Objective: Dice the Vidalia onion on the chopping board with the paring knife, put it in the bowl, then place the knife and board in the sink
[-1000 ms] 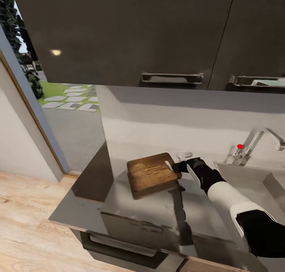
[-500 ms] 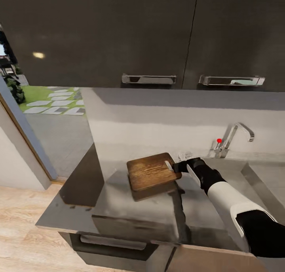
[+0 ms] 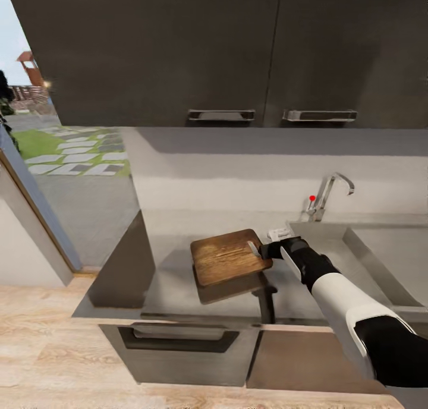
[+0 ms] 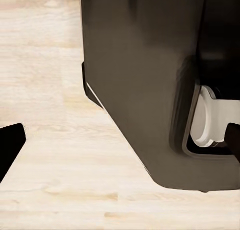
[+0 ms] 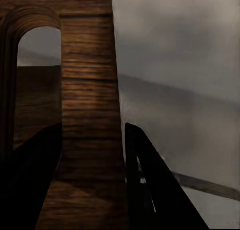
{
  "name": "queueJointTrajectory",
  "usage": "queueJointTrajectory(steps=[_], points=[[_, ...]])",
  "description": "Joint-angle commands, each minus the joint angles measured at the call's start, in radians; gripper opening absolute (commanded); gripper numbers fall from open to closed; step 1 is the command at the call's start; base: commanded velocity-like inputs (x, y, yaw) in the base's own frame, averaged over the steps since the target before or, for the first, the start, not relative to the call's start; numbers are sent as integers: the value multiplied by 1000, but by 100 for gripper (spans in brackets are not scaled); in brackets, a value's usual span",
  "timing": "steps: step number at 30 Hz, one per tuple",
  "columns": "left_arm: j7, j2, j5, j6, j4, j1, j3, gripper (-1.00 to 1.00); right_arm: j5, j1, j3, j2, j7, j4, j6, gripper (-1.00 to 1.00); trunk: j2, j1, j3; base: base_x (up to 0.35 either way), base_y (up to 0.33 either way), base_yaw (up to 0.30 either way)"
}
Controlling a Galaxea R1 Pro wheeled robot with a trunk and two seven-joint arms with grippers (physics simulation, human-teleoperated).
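Your right gripper (image 3: 266,251) is pinched on the handle end of the chopping board (image 3: 229,258), one finger (image 5: 150,190) on either side of the wooden strip beside the slot-shaped hole, as the right wrist view shows. That grip explains why the board hangs above the countertop (image 3: 178,278) instead of lying on it: it is tilted, casts a shadow underneath, and touches nothing but your fingers. Holding it by that narrow edge keeps most of its weight out beyond the grip, so judge it as liable to swing or slip if you turn quickly.

Going left to right in the head view: an open doorway looks out on grass and paving, then comes the dark end panel of the cabinet run, then the grey worktop with a drawer below it, then the lifted board, then your arm. Beyond that is the sink (image 3: 380,278), its tap (image 3: 330,192) with the red knob at the back edge. The basin lies just to the right of the board, so the carry looks short; I judge this to be the step of placing the board into the basin.

Your left gripper (image 4: 125,150) hangs low over the pale wood floor beside the robot's dark base, with both fingertips at the frame edges, spread and holding nothing.
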Motion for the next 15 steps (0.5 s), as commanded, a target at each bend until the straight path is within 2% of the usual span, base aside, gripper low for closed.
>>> queueJointTrajectory(steps=[1, 6, 8, 10, 11, 15], points=[[0, 0, 1, -2, -1, 0, 0, 100, -5, -1, 5, -1, 0, -2, 5, -100, -2, 0, -2, -69, 65, -9], [0, -1, 1, -2, -1, 0, -1, 100, -6, -1, 2, -1, 0, -2, 6, -100, -2, 0, -2, -25, 23, -16], [0, -1, 1, -2, -1, 0, -1, 100, -6, -1, -20, -1, 0, -2, 7, -100, -2, 0, -2, -5, 5, -137], [0, -1, 1, -2, -1, 0, -1, 100, -6, -1, -83, -1, 0, -3, 7, -100, -2, 0, -2, -2, 2, -229], [0, -1, 1, -2, -1, 0, -1, 100, -6, -1, -99, -1, 0, -3, 7, -100, -2, 0, -2, -1, 1, -221], [0, -1, 1, -2, -1, 0, -2, 100, -5, -1, -212, -1, -1, -3, 7, -100, -2, 0, -2, 0, 0, -101]])
